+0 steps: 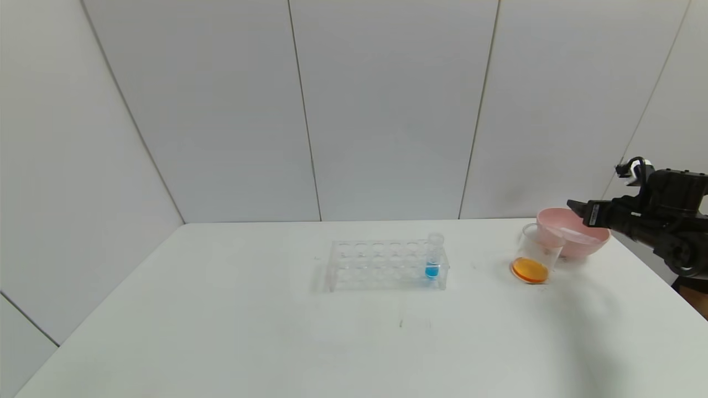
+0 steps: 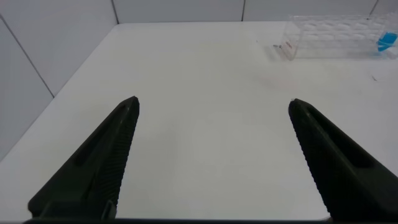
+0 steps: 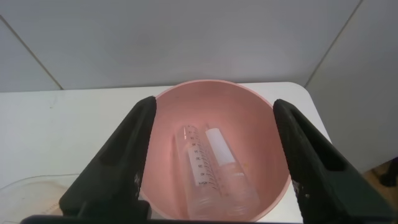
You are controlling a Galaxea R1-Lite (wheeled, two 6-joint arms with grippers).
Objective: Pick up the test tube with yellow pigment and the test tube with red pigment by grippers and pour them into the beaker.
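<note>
The right gripper (image 3: 214, 158) was spread above the pink bowl (image 3: 249, 102), both emptied tubes (image 3: 211, 171) discarded beneath; withdrawal was judged next.

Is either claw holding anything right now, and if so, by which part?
Nothing is held. The right claw hangs open above the pink bowl, where two emptied tubes lie loose. The left claw is open over bare table.

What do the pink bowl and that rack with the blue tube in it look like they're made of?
The pink bowl looks like matte plastic: opaque, even colour, soft dull sheen, thin rim. The rack seems to be clear acrylic or similar hard plastic: see-through, with straight flat walls and rows of round holes. Glass can't be ruled out for the rack.
</note>
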